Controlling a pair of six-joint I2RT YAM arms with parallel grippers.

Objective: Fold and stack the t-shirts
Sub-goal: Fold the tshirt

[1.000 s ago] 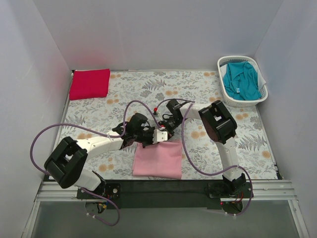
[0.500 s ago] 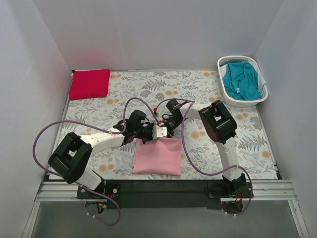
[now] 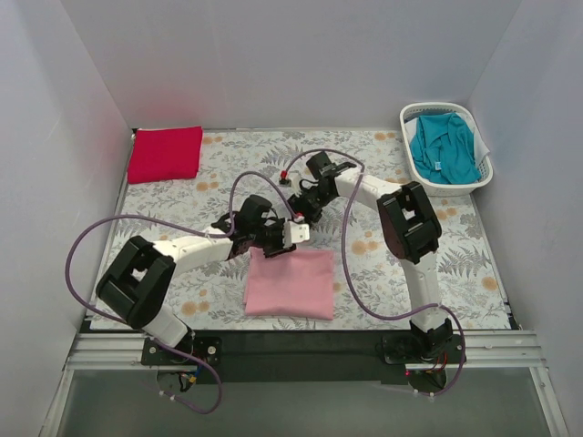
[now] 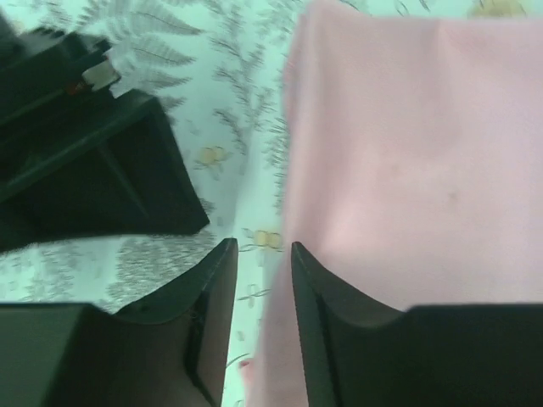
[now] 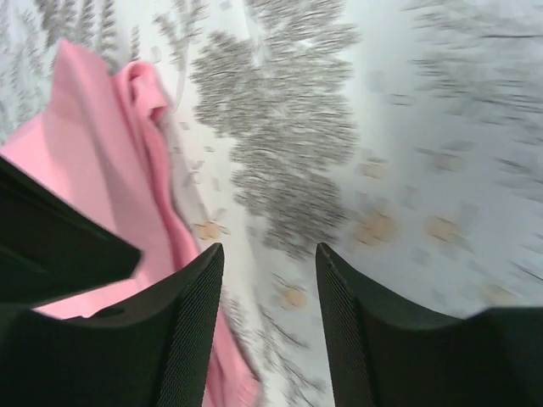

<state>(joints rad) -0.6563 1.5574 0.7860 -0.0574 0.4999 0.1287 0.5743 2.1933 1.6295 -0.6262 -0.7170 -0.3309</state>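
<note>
A light pink t-shirt [image 3: 290, 283] lies folded into a flat rectangle on the floral cloth near the front middle. My left gripper [image 3: 274, 244] hovers at the middle of its far edge, open with nothing between the fingers. In the left wrist view the pink t-shirt [image 4: 407, 153] fills the right side, and the left gripper [image 4: 264, 248] straddles its edge. My right gripper [image 3: 304, 215] is open just behind the shirt's far edge. In the right wrist view the right gripper [image 5: 270, 250] is over bare cloth, with the pink t-shirt [image 5: 93, 170] to its left. A red t-shirt [image 3: 165, 153] lies folded at the far left. A teal t-shirt [image 3: 442, 146] sits crumpled in the basket.
The white slatted basket [image 3: 411, 116] stands at the far right corner. The grey-and-orange floral cloth [image 3: 383, 264] covers the table. White walls close in the left, back and right sides. The right arm's black body [image 4: 93, 170] shows close beside my left gripper.
Both grippers have opened and let go of the pink t-shirt's far edge. The right gripper has pulled back and up, away from the shirt. The shirt now lies flat.
</note>
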